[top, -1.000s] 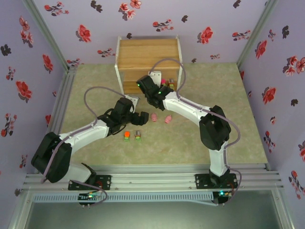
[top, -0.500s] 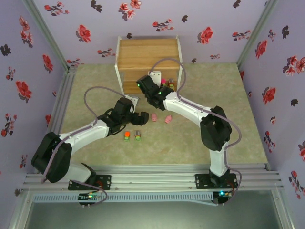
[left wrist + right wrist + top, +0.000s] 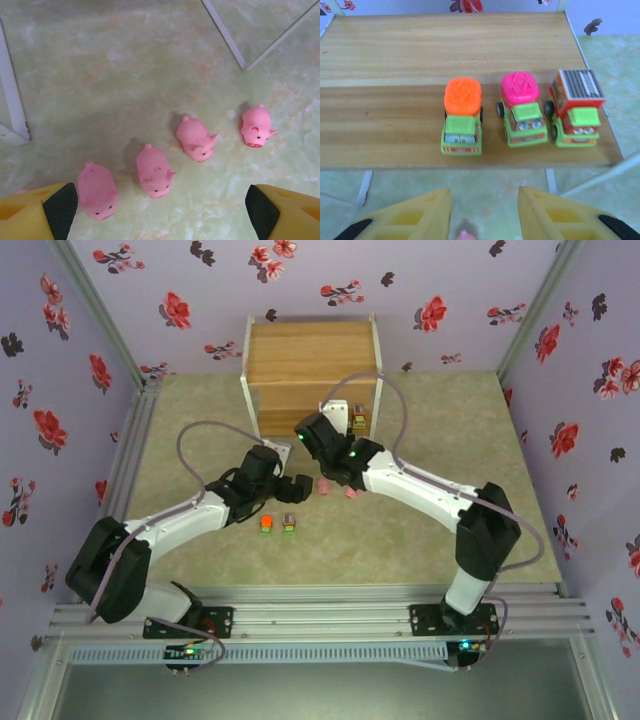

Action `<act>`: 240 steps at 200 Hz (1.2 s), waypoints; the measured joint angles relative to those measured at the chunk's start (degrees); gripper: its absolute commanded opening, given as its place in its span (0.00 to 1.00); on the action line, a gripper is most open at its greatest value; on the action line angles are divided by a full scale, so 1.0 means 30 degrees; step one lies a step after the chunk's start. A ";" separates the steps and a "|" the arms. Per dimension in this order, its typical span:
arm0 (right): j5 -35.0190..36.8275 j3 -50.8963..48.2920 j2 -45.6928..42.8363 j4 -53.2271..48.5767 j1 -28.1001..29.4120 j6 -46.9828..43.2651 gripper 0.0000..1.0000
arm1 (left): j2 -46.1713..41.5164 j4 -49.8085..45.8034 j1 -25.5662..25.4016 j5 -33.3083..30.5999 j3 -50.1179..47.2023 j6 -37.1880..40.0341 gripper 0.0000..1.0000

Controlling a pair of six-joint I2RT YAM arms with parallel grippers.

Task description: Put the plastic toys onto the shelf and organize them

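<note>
I log 3 green-based trucks point(image 3: 520, 107) side by side near the shelf point(image 3: 395, 125) board's front edge, 5 pink pigs point(image 3: 154, 171) on the mat before the wide-open left gripper point(image 3: 161, 207), and the right gripper point(image 3: 484, 200) slightly parted, empty.

Pigs point(image 3: 154, 171) pink, trucks point(image 3: 462, 136) grn-based, walls point(image 3: 100, 300) purple floral.

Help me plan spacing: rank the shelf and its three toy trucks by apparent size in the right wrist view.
1. shelf
2. grey-topped truck, slightly bigger
3. orange-topped truck and pink-topped truck look alike
</note>
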 measured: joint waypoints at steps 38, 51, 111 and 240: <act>0.0335 -0.2812 -0.2586 -0.0022 0.0962 0.0248 0.19 | 0.0000 -0.0124 -0.0852 -0.1056 0.0000 0.0291 0.92; 0.0393 -0.3869 -0.3534 -0.0036 0.1195 0.0379 0.21 | 0.0000 -0.0219 -0.1151 -0.1690 0.0000 0.0393 0.92; 0.0204 -0.8298 -0.7781 -0.0146 0.1326 0.0328 0.28 | -0.0423 -0.1515 -0.3381 -0.4991 0.0000 -0.0138 0.92; -0.3198 -1.3682 -0.8648 0.5013 0.1129 -0.3490 0.35 | -0.5756 -0.8837 -0.8400 -1.2568 -0.2579 -0.9275 0.89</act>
